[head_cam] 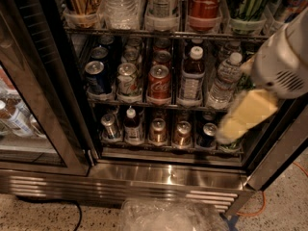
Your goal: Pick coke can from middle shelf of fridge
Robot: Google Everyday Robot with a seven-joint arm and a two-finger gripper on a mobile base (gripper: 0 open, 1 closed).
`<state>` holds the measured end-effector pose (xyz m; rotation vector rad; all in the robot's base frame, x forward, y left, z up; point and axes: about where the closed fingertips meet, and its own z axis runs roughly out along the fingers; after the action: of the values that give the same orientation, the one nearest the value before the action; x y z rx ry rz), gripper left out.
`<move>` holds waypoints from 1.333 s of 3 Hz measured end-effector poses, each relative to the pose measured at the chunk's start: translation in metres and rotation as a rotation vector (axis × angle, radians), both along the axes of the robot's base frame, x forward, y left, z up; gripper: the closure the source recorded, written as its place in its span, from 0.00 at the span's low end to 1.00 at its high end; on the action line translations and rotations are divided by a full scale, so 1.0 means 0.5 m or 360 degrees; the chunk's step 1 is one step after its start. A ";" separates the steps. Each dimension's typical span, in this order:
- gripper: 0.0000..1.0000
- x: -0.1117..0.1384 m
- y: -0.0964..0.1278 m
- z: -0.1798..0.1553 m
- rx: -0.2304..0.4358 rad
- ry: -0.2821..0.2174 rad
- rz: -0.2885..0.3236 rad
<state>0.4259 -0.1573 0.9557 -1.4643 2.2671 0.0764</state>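
Note:
The coke can [159, 83] is small and red with a silver top. It stands upright at the front of a lane on the middle shelf [144, 102] of the fridge [168, 174], roughly mid-width. More red cans stand behind it. My gripper [232, 128], white with a pale yellow pad, reaches in from the right edge. It hangs in front of the shelf's right end, to the right of the coke can and a little lower, apart from it. It hides the cans at the far right.
A blue can [97, 76] and a white-and-green can [126, 79] stand left of the coke can. A dark bottle [192, 76] and a water bottle [225, 81] stand right of it. A tall Coca-Cola container [206, 4] sits above. The closed glass door [33, 95] is at left. A plastic bag [168, 216] lies on the floor.

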 end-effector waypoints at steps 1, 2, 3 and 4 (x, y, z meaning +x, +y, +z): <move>0.00 -0.018 0.075 -0.068 0.0199 0.0038 -0.0254; 0.00 0.009 0.083 -0.078 0.0277 0.0000 -0.0381; 0.00 0.009 0.083 -0.078 0.0277 0.0000 -0.0381; 0.00 0.023 0.116 -0.107 0.0367 -0.0005 -0.0458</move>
<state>0.4372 -0.0992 0.9022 -1.0124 2.3518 0.2383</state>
